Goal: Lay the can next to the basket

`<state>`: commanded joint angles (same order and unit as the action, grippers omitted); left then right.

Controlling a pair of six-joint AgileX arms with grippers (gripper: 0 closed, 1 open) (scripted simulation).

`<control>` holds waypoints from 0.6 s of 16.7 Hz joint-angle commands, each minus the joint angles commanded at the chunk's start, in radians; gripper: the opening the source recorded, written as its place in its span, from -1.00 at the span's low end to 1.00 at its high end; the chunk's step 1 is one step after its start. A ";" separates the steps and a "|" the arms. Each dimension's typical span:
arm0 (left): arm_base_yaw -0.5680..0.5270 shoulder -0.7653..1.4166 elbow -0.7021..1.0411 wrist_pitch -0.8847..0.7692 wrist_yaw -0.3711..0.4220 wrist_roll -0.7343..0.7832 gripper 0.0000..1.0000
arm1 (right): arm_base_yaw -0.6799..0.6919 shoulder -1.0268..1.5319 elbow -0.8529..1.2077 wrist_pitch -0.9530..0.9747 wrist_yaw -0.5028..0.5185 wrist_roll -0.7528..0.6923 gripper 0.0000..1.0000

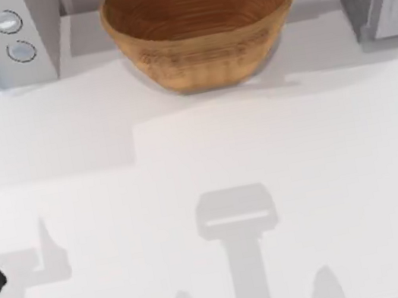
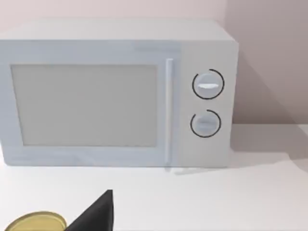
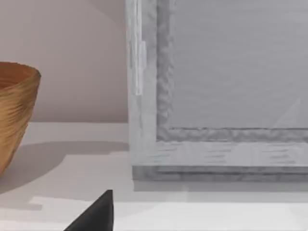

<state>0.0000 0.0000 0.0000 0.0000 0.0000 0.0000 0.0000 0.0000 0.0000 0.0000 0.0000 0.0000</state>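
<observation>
Task barely started. Basket (image 1: 200, 21) sits at table's 12 o'clock, beside microwave (image 2: 115, 91). Can (image 2: 33, 222) shows by left gripper (image 2: 96, 214) in left wrist view, in front of microwave, not yet by basket. Can't tell left gripper's grip; right gripper holds nothing. Right arm idle near grey box (image 3: 216, 86).

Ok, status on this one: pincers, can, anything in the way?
Left pincer low beside the can, can't tell its grip. Basket at table's back, middle. Microwave behind the can; nothing between can and basket.
</observation>
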 joint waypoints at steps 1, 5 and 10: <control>0.000 0.000 0.000 0.000 0.000 0.000 1.00 | 0.000 0.000 0.000 0.000 0.000 0.000 1.00; 0.012 0.062 0.061 -0.048 0.001 0.043 1.00 | 0.000 0.000 0.000 0.000 0.000 0.000 1.00; 0.064 0.376 0.353 -0.260 0.001 0.232 1.00 | 0.000 0.000 0.000 0.000 0.000 0.000 1.00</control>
<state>0.0639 0.3759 0.3529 -0.2601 0.0007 0.2324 0.0000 0.0000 0.0000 0.0000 0.0000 0.0000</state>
